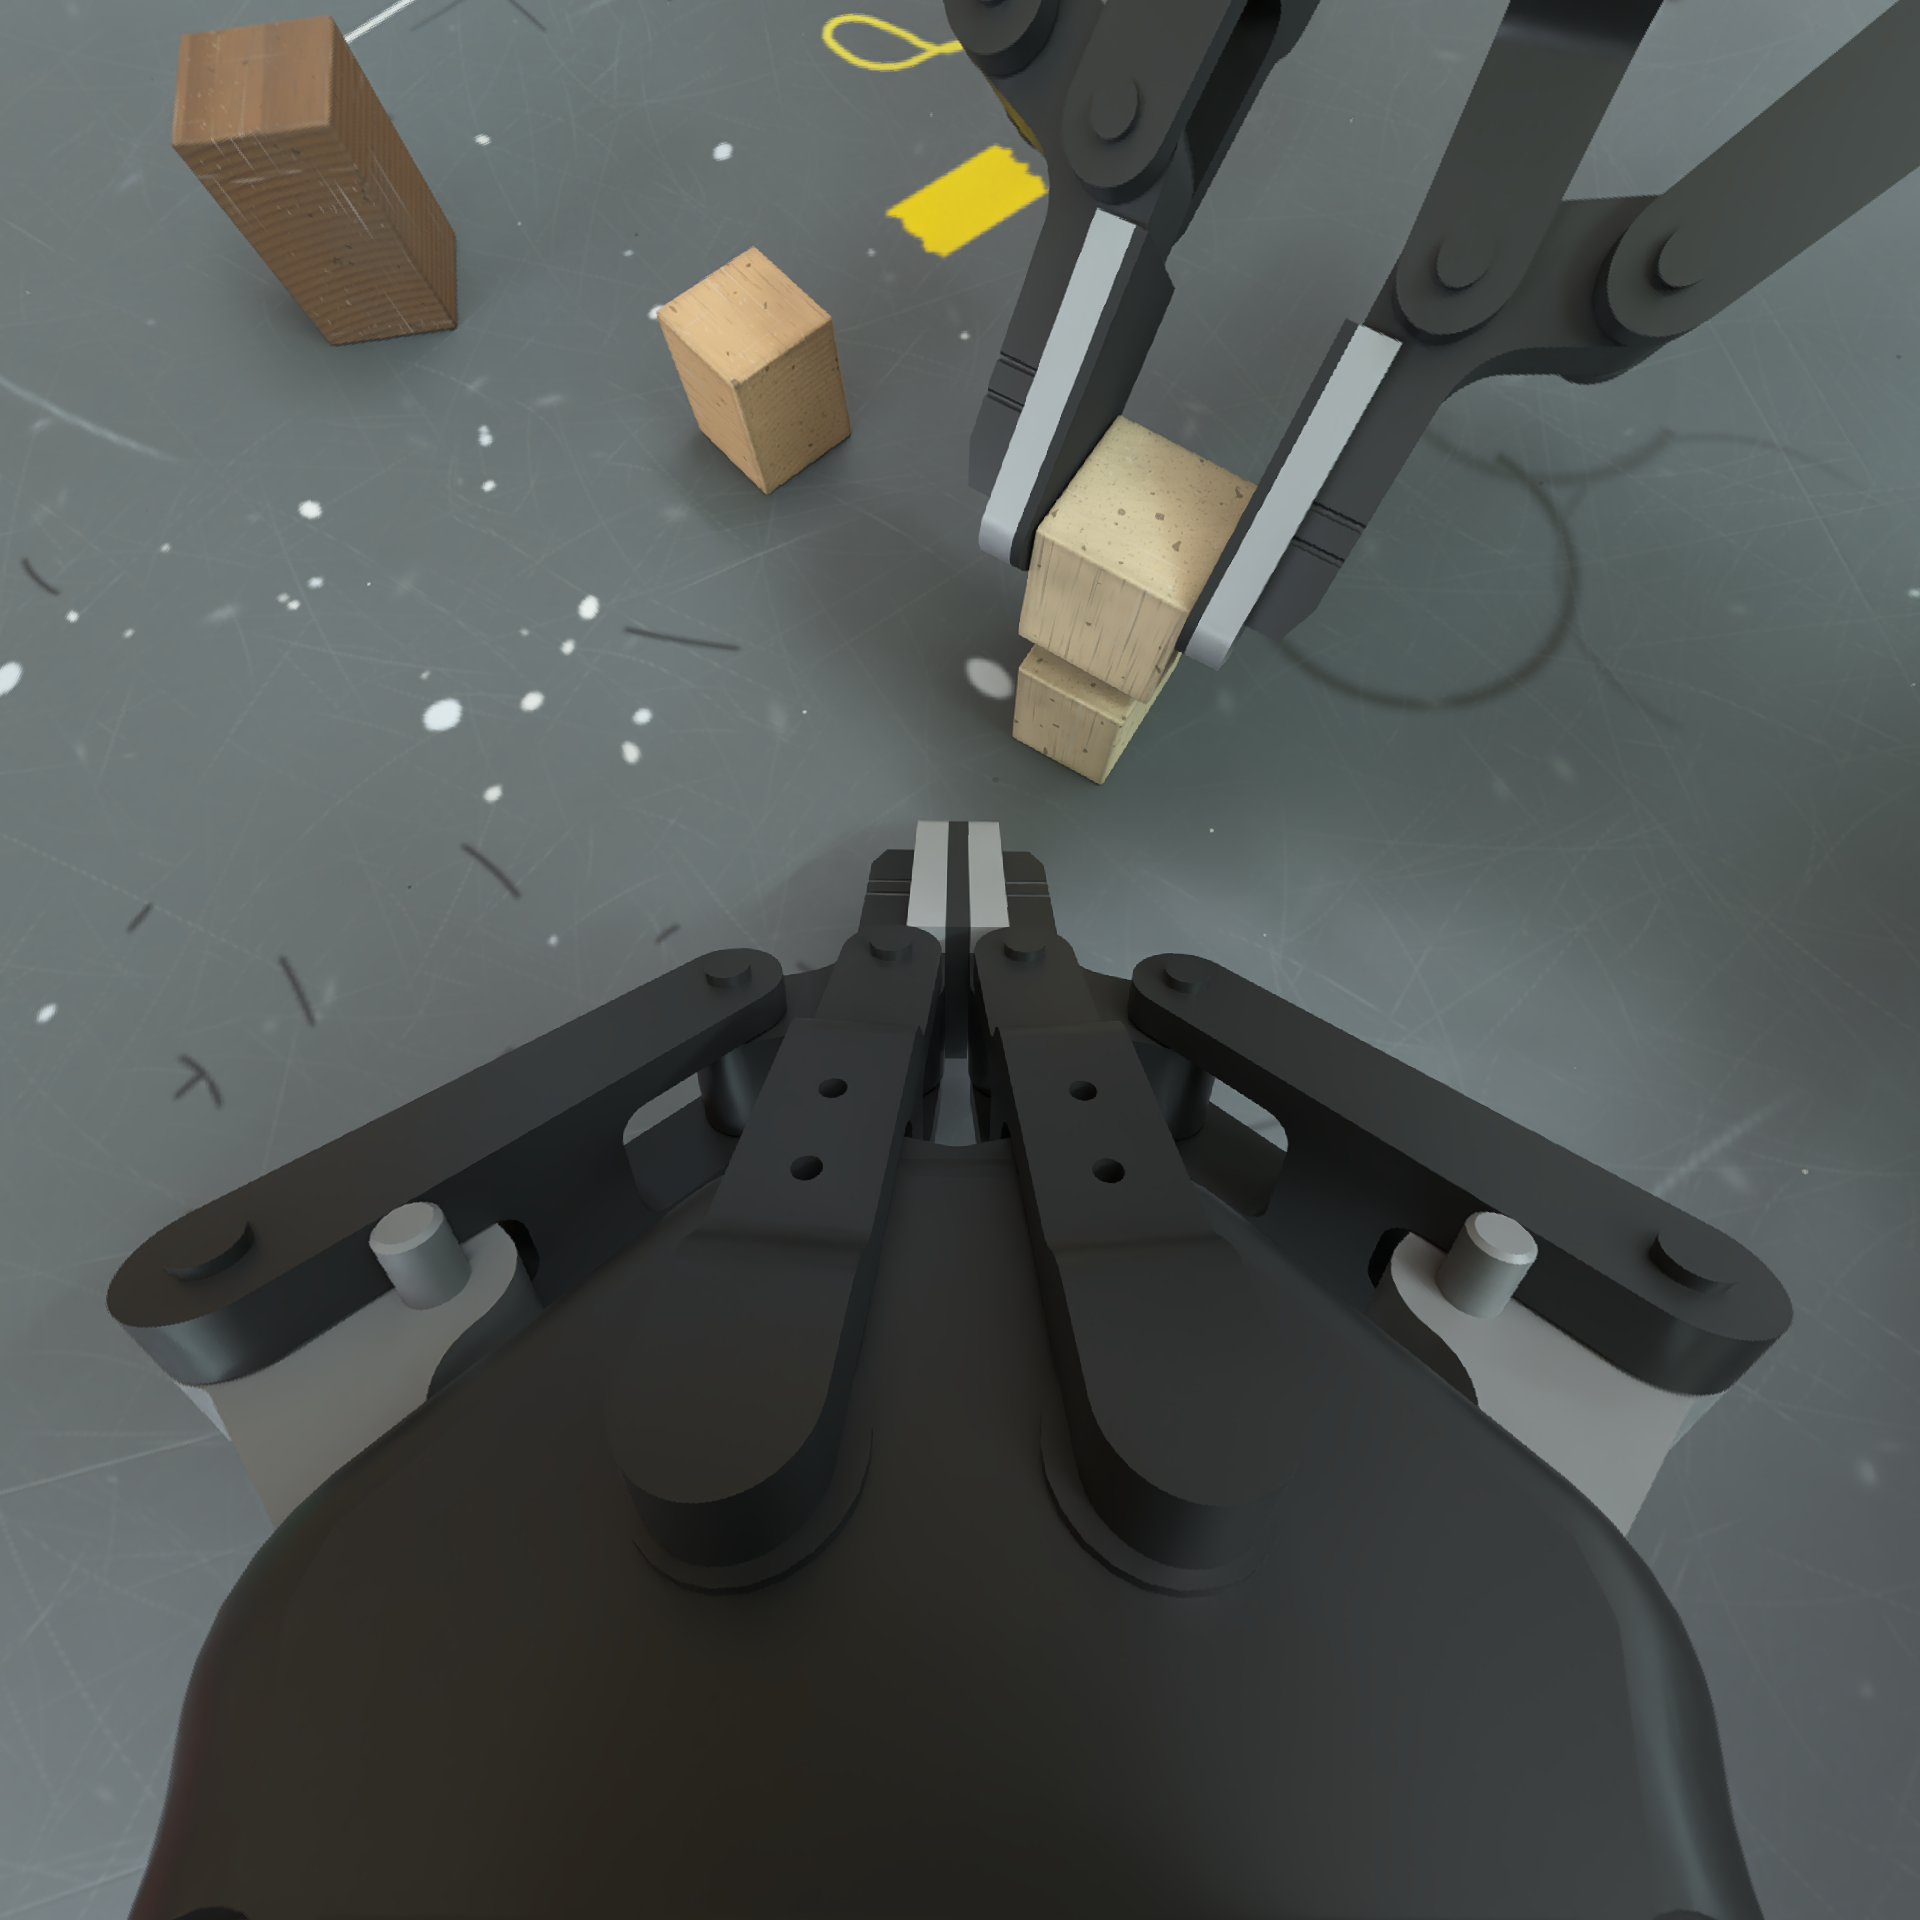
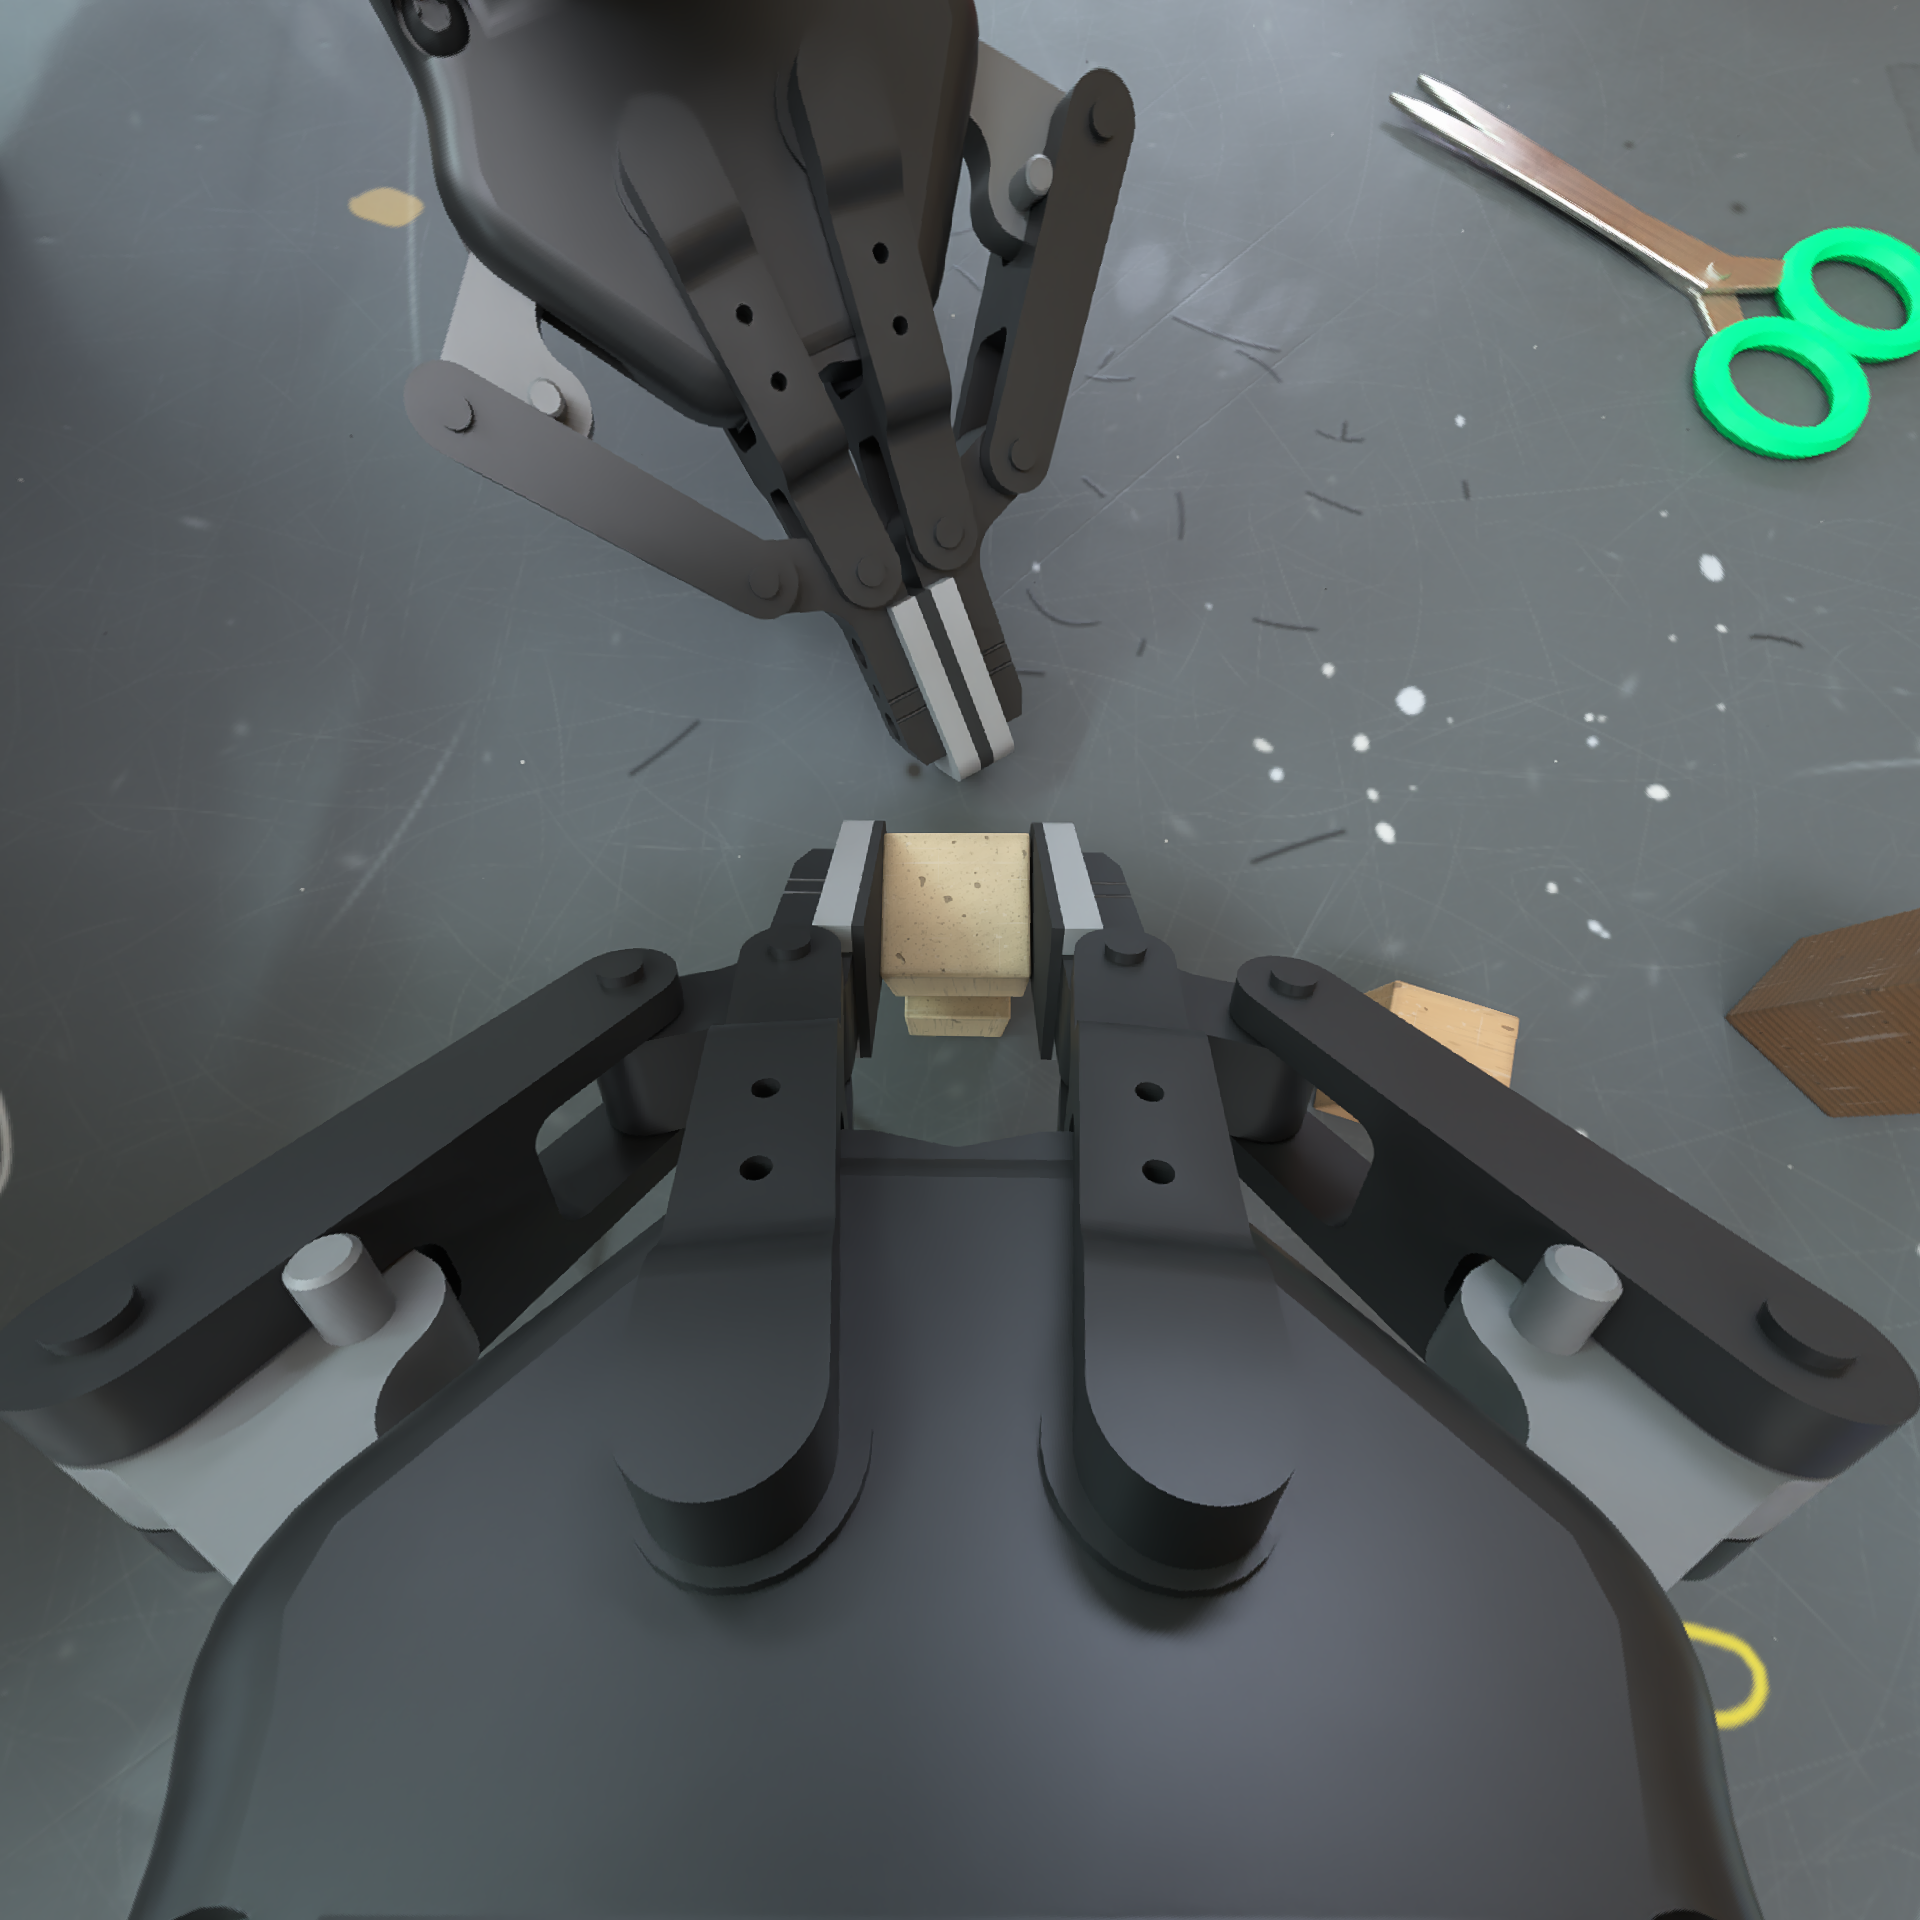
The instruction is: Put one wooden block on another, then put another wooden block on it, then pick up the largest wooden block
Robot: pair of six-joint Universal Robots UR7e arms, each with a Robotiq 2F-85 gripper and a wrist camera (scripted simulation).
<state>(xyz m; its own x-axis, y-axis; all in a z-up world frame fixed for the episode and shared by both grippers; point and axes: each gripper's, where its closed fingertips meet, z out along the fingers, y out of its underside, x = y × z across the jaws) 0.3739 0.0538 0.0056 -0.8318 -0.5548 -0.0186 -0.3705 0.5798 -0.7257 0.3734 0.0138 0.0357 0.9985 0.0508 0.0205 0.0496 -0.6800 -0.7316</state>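
Right claw [image 2: 956,914] grips pale block [image 2: 954,909] atop smaller block [image 2: 956,1016]

Two pale speckled cubes [image 1: 1127,582] and [image 1: 1070,717]; a light tan block [image 1: 758,364]; at far left a dark brown, finely grained block [image 1: 312,177]. Scissors [image 2: 1766,312] have bright green handles. The grey table [image 1: 312,727] carries white flecks and yellow tape [image 1: 966,197].

The right gripper [image 2: 956,914] points down at the grey tabletop [image 1: 312,727], its two grey pads pressed flat on opposite sides of a pale wooden cube [image 2: 954,912]. The left gripper [image 1: 957,868] hangs just beside that cube, fingers pressed together, holding nothing.
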